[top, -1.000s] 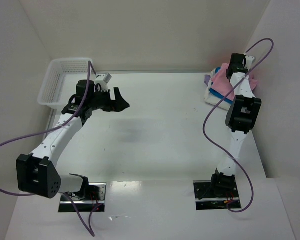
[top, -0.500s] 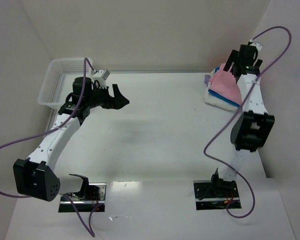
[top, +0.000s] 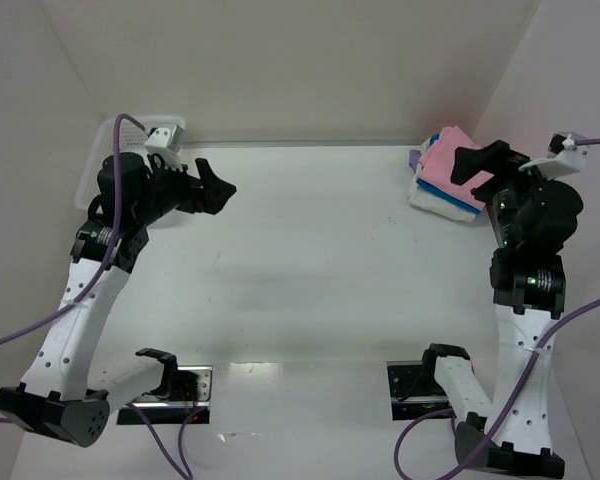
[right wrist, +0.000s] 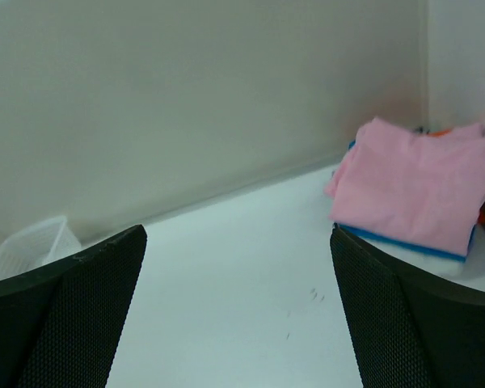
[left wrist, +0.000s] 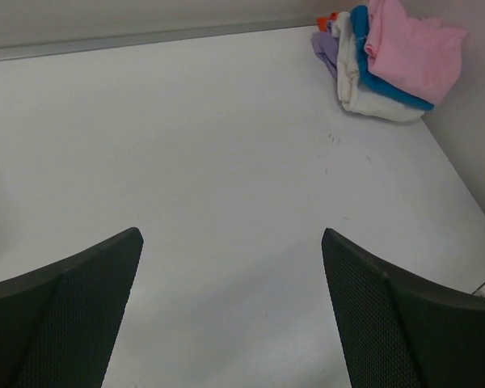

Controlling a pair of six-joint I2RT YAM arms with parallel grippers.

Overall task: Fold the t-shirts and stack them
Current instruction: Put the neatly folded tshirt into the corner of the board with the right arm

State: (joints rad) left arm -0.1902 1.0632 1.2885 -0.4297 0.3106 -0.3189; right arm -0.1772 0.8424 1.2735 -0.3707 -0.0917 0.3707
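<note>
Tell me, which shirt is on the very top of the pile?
The light pink shirt. It lies over the bright blue shirt and the white shirt, which only peek out.

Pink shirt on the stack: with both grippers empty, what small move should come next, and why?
Probably lower both arms to rest. The pink shirt lies folded atop the blue shirt and white shirt in the corner, the left gripper and right gripper are open and empty, and no unfolded shirt is visible.
</note>
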